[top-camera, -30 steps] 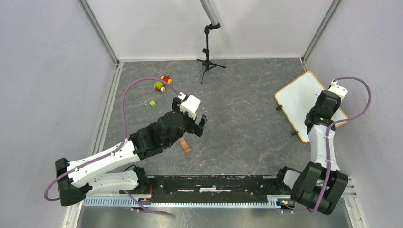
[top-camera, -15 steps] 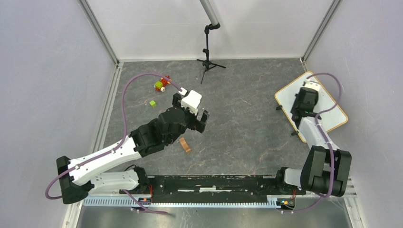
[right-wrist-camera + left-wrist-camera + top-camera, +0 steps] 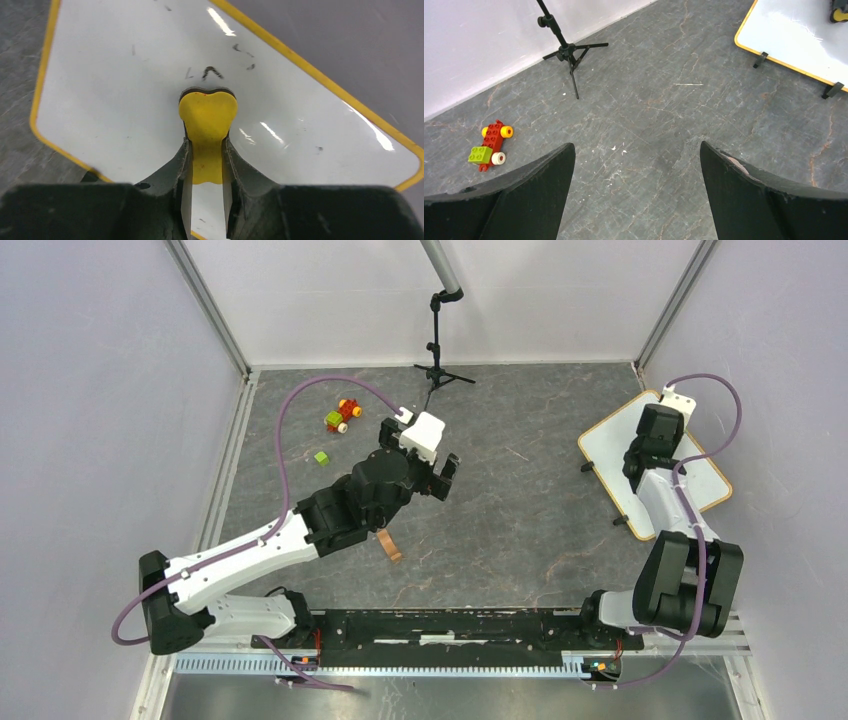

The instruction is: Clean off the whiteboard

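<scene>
- Yellow eraser (image 3: 207, 120) is pinched tight between the right fingers (image 3: 184, 165). Its round end seems to rest on the board (image 3: 115, 90).
- The board leans at a tilt on the desk (image 3: 520, 500) at the far right, turned at a slant, close to the right wall (image 3: 790, 390).
- Dark marks (image 3: 212, 73) show just past the eraser's tip, with a few specks (image 3: 242, 50) a bit further on. I think these are what needs rubbing now.
- To rub well, I would press the eraser flat, push it over the marks and go back and forth in short strokes. Pushing too hard might slide the board, though two black clips hold its near left edge.
- The other white parts look mostly clean, bar tiny dots, so I guess the job is well along.
- The marks sit near the frame (image 3: 320, 76). Strokes should stop before it, or the eraser may bump it or slip off.
- The wall is just past that edge, so the right arm has little room to reach out. There is more room toward the middle of the desk.
- The left fingers (image 3: 556, 165) hang wide apart, holding nothing, over the middle of the desk and well away from the board.
- A red toy (image 3: 494, 142), a green block (image 3: 321, 457) and a black stand (image 3: 569, 50) are far off to the left and back, out of the way.
</scene>
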Motion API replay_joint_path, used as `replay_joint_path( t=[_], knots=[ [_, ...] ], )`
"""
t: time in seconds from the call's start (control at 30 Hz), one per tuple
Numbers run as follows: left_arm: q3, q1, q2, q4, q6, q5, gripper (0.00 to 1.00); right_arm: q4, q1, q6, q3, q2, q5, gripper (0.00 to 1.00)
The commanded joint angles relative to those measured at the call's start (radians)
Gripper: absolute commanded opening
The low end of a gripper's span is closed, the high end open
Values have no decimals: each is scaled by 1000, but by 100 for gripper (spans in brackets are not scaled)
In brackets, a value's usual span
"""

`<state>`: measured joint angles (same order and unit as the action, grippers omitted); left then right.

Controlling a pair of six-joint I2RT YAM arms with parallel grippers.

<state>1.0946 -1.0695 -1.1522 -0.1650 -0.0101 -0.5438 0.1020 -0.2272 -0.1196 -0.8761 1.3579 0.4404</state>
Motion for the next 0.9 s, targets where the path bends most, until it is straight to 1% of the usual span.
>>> replay_joint_path(
  t=[0.0,0.1,0.3,0.4,0.47,0.63,0.7,0.87],
  knots=[
    [15,-7,-10,123,75,-27,100,-30,-12,32,-46,29,119,22],
    [-14,-6,-6,155,78,-26,100,-53,-18,63,-53,54,139,22],
    [-62,-6,-8,208,94,-34,100,-94,-18,96,-70,49,167,23],
    [-88,-5,-9,237,108,-49,100,-107,-20,104,-82,44,168,26],
    [-95,-4,-11,244,113,-57,100,-119,-26,109,-101,60,154,27],
    [-104,0,-14,248,105,-61,100,-105,-32,102,-135,116,120,26],
    [-107,2,-13,249,100,-59,100,-64,-33,82,-134,133,105,26],
    [-106,1,-17,248,99,-58,100,-35,-33,28,-129,153,17,24]
  ],
)
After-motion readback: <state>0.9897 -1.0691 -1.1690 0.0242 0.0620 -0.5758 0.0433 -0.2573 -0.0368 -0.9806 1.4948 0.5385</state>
